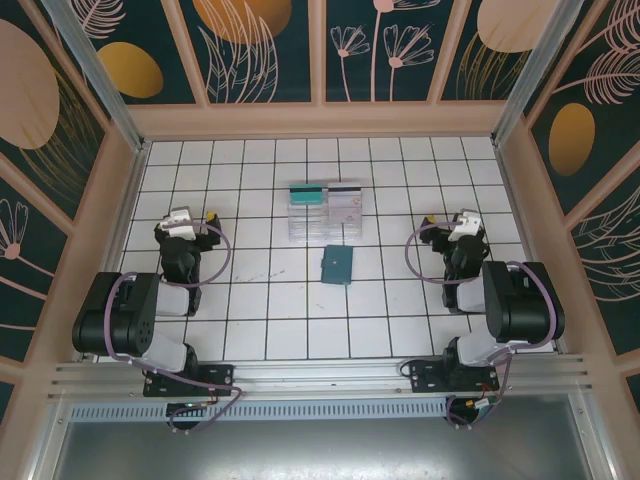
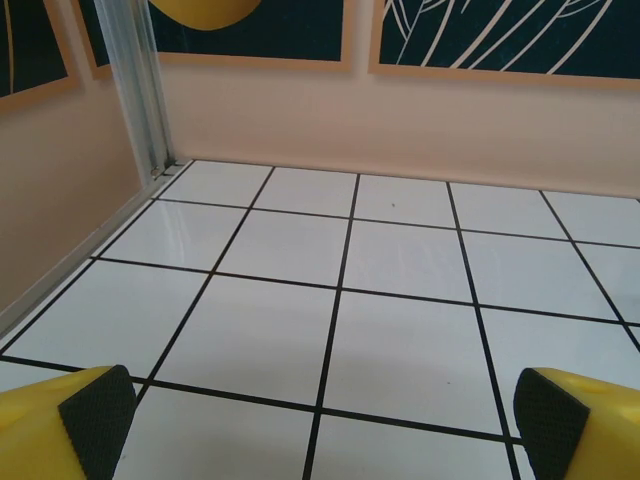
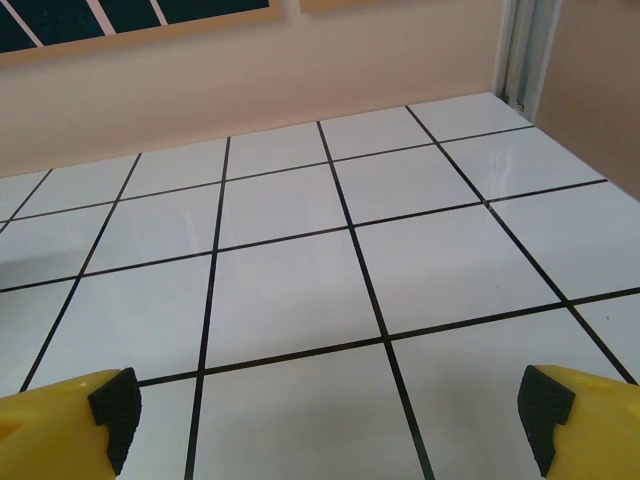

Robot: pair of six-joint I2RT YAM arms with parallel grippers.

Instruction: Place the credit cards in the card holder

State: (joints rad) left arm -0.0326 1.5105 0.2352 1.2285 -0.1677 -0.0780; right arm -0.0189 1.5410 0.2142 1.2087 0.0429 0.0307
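Observation:
The dark-teal card holder (image 1: pixel 337 265) lies closed on the white tiles at the centre of the table. Just behind it stands a clear plastic tray (image 1: pixel 325 226) with two credit cards at its far end: a teal-green one (image 1: pixel 307 194) on the left and a whitish one with a dark stripe (image 1: pixel 345 192) on the right. My left gripper (image 1: pixel 181 222) rests far to the left of them, open over bare tiles (image 2: pixel 330 420). On the far right my right gripper (image 1: pixel 463 224) is also open, nothing between its yellow fingers (image 3: pixel 70 425).
Peach-coloured walls close the table on the left, back and right, with aluminium posts (image 2: pixel 145 90) in the back corners (image 3: pixel 525 50). Both arm bases sit at the near edge. White tiled floor lies between the grippers and the tray.

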